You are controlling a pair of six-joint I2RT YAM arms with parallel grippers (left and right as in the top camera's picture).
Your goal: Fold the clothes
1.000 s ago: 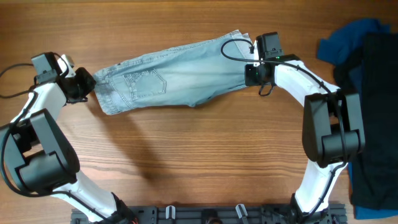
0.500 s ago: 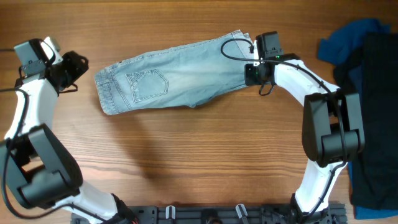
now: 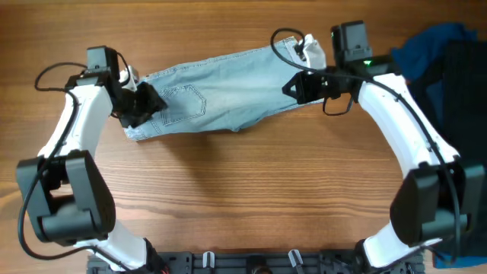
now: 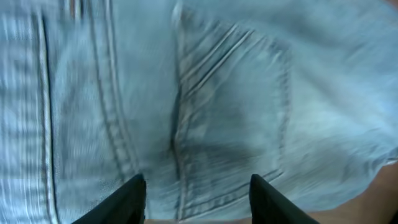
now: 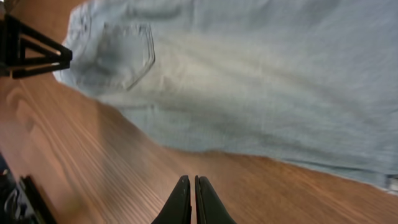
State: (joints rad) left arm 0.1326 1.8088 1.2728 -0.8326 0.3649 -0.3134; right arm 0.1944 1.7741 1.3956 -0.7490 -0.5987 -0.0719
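The denim shorts [image 3: 221, 87] are lying flat on the table [image 3: 228, 190], stretching across the middle close to its far edge. Their waistband end is pointing toward the left edge and their leg end toward the right edge. A stitched back pocket [image 3: 183, 103] is facing up near the waistband.

The left gripper [image 3: 141, 103] is hanging over the waistband end, just beside that pocket. In the left wrist view its jaws are standing wide apart with nothing between them, and the denim is filling the blurred frame. Whether the fingertips are touching the cloth cannot be told.

The right gripper [image 3: 293, 85] is sitting over the leg end of the shorts. In the right wrist view its jaws are pressing together with no cloth between them, above the near hem where denim meets bare wood.

A royal-blue garment [image 3: 426, 49] and a black garment [image 3: 460, 137] are lying heaped together at the right edge, well apart from the shorts.
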